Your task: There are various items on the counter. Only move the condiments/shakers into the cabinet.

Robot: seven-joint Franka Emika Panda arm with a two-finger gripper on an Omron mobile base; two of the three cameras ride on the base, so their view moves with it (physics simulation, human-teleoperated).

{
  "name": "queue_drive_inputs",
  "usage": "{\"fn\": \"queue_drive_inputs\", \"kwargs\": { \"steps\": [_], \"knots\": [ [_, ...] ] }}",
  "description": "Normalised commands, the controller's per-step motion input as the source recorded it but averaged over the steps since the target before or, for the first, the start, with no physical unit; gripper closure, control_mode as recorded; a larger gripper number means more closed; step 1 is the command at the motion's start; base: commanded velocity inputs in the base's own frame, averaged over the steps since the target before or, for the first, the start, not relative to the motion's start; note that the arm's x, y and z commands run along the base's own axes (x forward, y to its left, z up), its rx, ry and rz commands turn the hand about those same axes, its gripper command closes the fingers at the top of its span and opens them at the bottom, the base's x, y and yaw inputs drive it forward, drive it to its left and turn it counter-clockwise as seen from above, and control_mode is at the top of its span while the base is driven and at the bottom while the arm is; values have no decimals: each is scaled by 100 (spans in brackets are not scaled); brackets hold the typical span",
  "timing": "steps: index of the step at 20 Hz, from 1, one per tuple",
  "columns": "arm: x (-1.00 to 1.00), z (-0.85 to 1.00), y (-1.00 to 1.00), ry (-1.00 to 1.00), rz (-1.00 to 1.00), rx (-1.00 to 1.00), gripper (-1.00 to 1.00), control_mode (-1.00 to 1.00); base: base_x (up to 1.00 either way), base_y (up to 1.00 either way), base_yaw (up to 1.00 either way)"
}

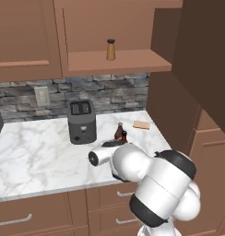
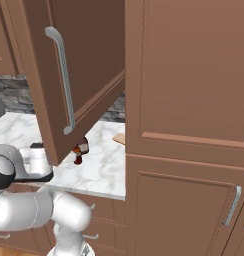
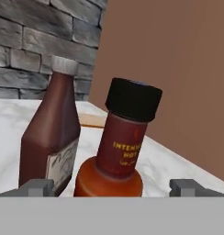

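Hot sauce bottle [image 3: 125,147] framed between the fingers of the wide-spread hand [image 3: 111,187]

The round, black-capped bottle was seen on the marble worktop [image 1: 36,152], just beside a flat-sided, pale-capped sauce bottle [image 3: 54,133]. The hand would best be eased forward and closed below the neck without the neighbour being nudged; the tan shaker [image 1: 110,50] already stood on the cabinet shelf [image 1: 133,62].

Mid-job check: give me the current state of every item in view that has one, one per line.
Gripper: open, fingers either side of the black-capped bottle, not gripping.
Black-capped bottle: upright on the counter, cap on.
Pale-capped bottle: upright on the counter, cap on.
Tan shaker: upright on the cabinet shelf.
Cabinet door: open.
Toaster: upright, slots empty.
Tan slab: flat on the counter.
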Motion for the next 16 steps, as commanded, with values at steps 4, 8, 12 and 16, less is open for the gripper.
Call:
{"fn": "queue_drive_inputs", "kwargs": {
  "steps": [4,8,12,16],
  "knots": [
    [14,-8,0,0,0,0,-100,-100,0,0,0],
    [16,-9,0,0,0,0,-100,-100,0,0,0],
    [3,-1,0,0,0,0,100,-100,0,0,0],
    [-5,6,0,-1,0,0,100,-100,0,0,0]
  ]
}}
